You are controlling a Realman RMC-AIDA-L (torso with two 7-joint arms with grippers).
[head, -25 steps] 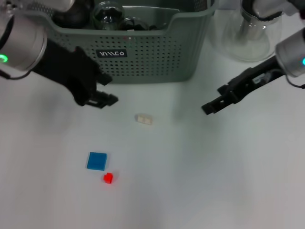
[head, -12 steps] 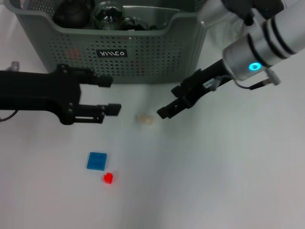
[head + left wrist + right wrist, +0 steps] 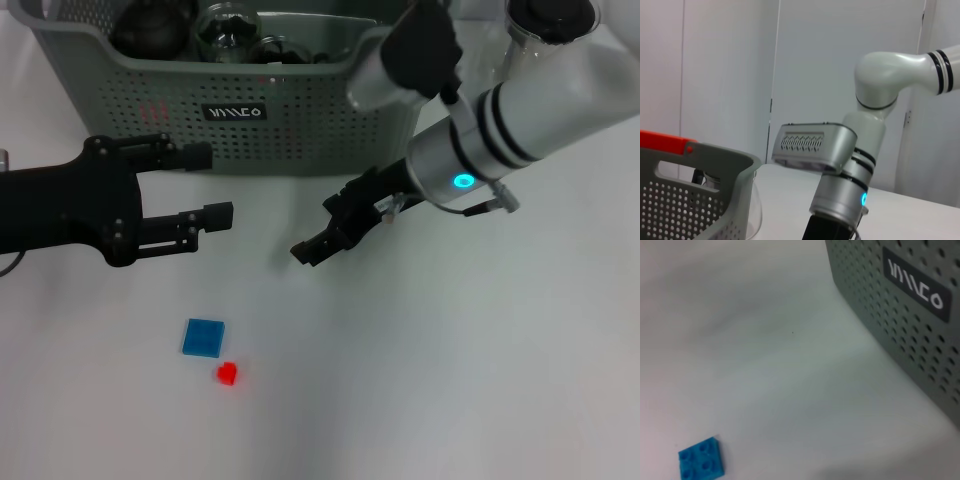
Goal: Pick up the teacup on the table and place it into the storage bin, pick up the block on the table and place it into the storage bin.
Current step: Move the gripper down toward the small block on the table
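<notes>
The storage bin [image 3: 300,110] stands at the 12 o'clock edge of the white table [image 3: 450,380] in the head view, its black label facing the robot, with dark and glassy items inside that are too jumbled to name with certainty; a teacup may be among them. The right gripper [image 3: 312,248] reaches down just in front of the bin, near the centre of the table, its black tip low over the surface; from this angle I cannot tell whether its fingers are apart or together, or whether anything sits under them. The left gripper [image 3: 205,185] hangs at about 9 o'clock from the centre, its two black fingers [image 3: 215,213] spread with a clear gap between them and nothing held. A flat blue block [image 3: 203,337] lies on the table toward 7 o'clock, well apart from both grippers, and a small red block [image 3: 227,374] sits just beside it, at its 5 o'clock corner.
</notes>
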